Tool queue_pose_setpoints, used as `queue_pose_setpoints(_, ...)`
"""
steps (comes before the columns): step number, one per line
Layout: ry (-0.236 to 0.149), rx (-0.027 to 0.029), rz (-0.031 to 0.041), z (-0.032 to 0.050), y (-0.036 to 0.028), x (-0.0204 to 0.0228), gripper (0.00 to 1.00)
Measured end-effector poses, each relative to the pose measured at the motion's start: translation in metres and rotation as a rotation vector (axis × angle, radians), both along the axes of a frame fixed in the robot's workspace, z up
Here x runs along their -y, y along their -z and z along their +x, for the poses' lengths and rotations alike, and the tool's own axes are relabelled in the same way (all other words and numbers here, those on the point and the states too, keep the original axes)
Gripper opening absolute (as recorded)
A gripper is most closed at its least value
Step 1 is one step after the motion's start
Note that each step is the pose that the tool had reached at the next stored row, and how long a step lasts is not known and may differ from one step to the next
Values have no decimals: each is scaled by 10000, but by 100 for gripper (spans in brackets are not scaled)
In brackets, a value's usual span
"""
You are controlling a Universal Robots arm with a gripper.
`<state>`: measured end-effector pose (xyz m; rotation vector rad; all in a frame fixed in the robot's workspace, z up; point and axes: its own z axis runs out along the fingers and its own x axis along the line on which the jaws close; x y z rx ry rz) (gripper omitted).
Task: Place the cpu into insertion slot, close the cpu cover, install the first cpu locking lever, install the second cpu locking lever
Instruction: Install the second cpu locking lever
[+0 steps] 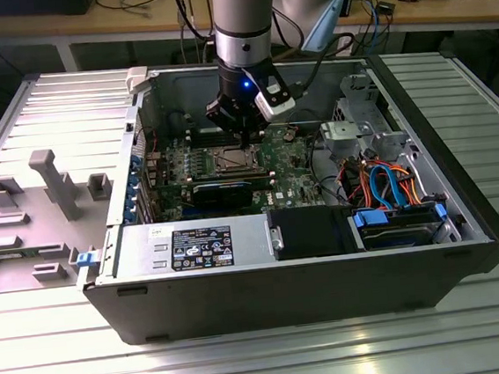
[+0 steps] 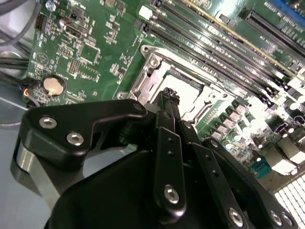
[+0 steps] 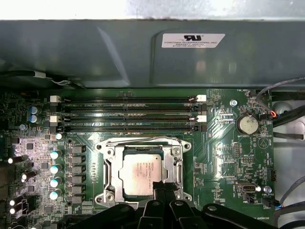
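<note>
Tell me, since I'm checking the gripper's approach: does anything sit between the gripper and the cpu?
Nothing visible does. The gripper hangs right above the cpu, which already lies in the insertion slot with the cpu cover framing it.

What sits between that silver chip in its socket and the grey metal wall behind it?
In the first wrist view, four long black memory slots run across the green board between the cpu and the grey case wall.

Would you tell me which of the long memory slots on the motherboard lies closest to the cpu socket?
The lowest black slot, bordering the cpu cover directly; the others lie farther off, toward the case wall.
</note>
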<state>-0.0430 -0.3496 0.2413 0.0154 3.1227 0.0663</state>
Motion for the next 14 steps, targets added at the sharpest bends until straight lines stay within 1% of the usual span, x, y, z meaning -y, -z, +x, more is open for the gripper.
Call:
queue_pose_setpoints(3,0,-1,-3,0,2,2,11)
queue_pose_setpoints(6,-1,-2,-4,0,9,15,11)
queue_pose_setpoints(10,0,-9,-3,0,16,60,11)
queue_pose_setpoints(14,1,-9,-3,-1,18,67,11)
